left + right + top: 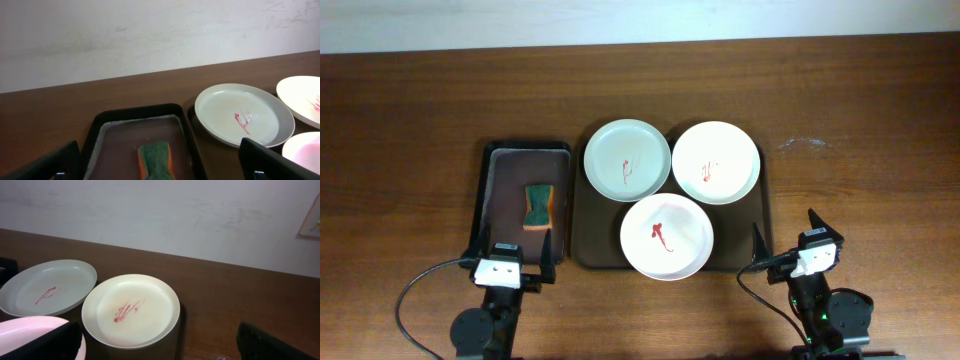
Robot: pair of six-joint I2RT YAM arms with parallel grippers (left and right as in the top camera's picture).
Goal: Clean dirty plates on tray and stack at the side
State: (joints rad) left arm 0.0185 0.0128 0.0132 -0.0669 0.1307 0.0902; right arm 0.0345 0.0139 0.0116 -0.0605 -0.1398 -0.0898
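Three plates lie on the dark brown tray (582,215). A pale greenish plate (627,159) is at the back left, a white plate (716,162) at the back right, a white plate (666,237) at the front; each has red smears. My left gripper (514,249) is open and empty at the near end of the black tray. My right gripper (784,238) is open and empty, just right of the brown tray's front corner. The left wrist view shows the greenish plate (243,120). The right wrist view shows the back right plate (131,310) and the greenish plate (47,286).
A narrow black tray (492,190) left of the brown tray holds a green-orange sponge (538,204), also in the left wrist view (157,160). Bare wooden table (860,150) lies to the right of the brown tray. A pale wall stands behind the table.
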